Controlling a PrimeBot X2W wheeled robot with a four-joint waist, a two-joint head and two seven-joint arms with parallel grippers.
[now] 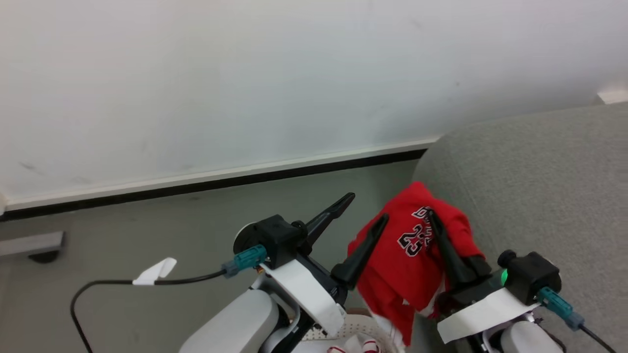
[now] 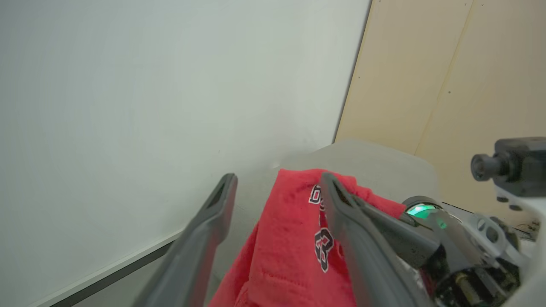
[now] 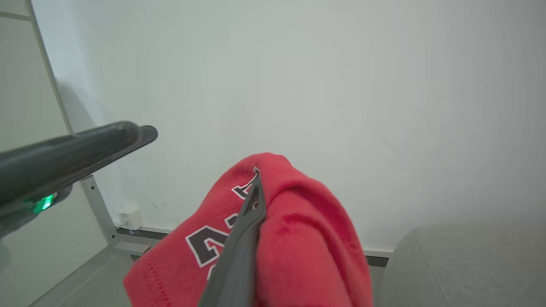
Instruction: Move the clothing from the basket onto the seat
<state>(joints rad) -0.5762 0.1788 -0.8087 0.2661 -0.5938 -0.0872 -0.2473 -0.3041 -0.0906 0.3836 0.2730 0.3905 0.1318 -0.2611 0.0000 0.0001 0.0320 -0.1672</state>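
While the right gripper is clamped on one red piece of the clothing, the head view shows that piece hanging in the air just beside the seat, at its left edge and not resting on it. The left gripper, farther from the seat, has its fingers spread wide and grips nothing; one finger lies against the edge of the piece. The basket sits below the hanging piece, beside the seat, with more red-and-white clothing inside. In the left wrist view, the left gripper loosely straddles the clothing with splayed fingers, and the seat lies beyond. In the right wrist view, the right gripper pinches the clothing with its fingers pressed flat together; the seat is low to one side. Judged status: one piece is lifted out and none is visibly placed on the seat. Transfer, release and the basket's remaining contents are outstanding.
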